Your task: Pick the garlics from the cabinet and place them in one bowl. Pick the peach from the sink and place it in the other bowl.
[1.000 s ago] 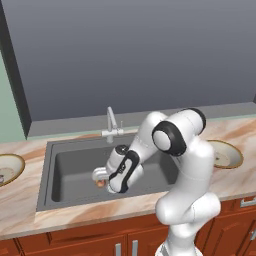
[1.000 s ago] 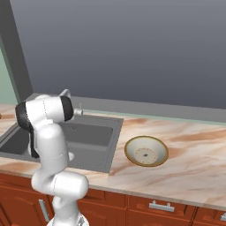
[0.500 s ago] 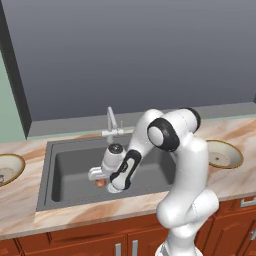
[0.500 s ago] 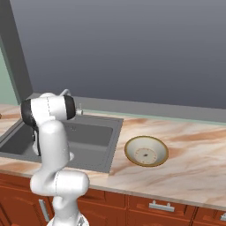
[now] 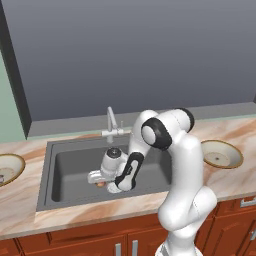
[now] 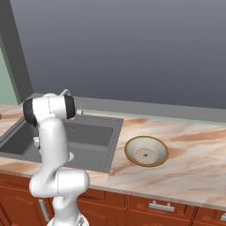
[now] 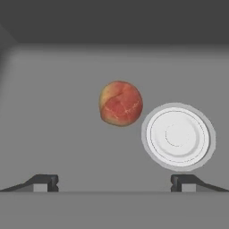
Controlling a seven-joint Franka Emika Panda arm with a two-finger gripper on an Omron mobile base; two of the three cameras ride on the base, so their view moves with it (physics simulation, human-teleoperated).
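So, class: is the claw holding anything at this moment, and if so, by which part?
Nothing is held. The claw is open above the sink floor; the peach lies free ahead of its fingertips, beside the drain.

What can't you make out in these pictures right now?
- Peach: left base view, mostly hidden behind the hand; just an orange sliver shows.
- Left bowl: left base view, cut off by the picture's edge; the small things in it are too small to name.
- Sink: right base view, the arm hides much of the floor.
- Faucet: right base view, mostly behind the arm.
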